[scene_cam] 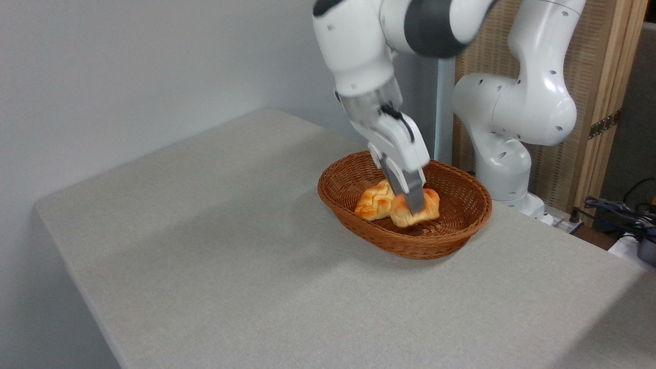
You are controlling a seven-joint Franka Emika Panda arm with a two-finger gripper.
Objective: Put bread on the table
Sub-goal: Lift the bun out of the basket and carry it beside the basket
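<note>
Camera: grey speckled table [205, 256] bears wicker basket [451, 233], white wall [128, 66] behind.

Small round bun [416, 209]: orange-golden, lobes paler at the creases; longer braided loaf [374, 200] beside it: golden-yellow with lighter plait lines. Oval wicker basket [410, 241]: reddish brown, tight horizontal weave; flat cloth-like tabletop [246, 266]: light grey, finely speckled. Jointed robot arm [517, 102]: glossy white with a dark grey band near the wrist, its two-finger gripper [414, 197] white with grey metal fingers [412, 195].
</note>
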